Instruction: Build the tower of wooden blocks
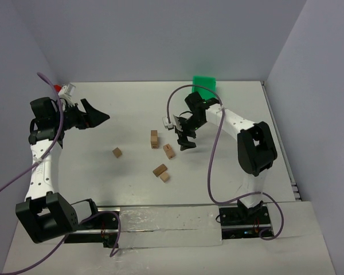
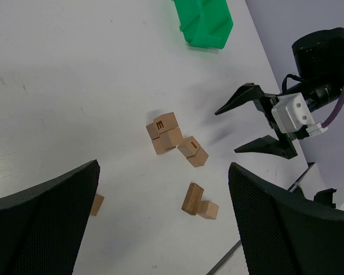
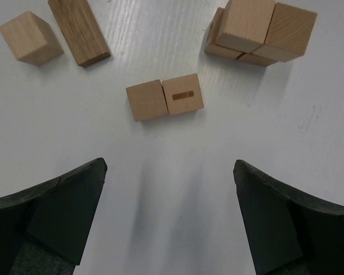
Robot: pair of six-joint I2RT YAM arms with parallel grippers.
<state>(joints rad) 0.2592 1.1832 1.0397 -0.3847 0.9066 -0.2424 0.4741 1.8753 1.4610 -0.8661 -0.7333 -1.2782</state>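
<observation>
I'm hovering the right gripper [image 3: 169, 166] over two touching wood blocks [image 3: 164, 99]
Above the white table [image 1: 103, 177] its jaws are standing spread wide; the left gripper [image 1: 97, 117] is waiting likewise spread, well apart; the low tower [image 1: 153, 139] is standing near the pair; I'm aiming to straddle both blocks together, squaring up to their faces.

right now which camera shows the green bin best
Left wrist: the green bin is large and close, though cropped at the top. Top external shows it small at the far edge. Right wrist misses it.
</observation>
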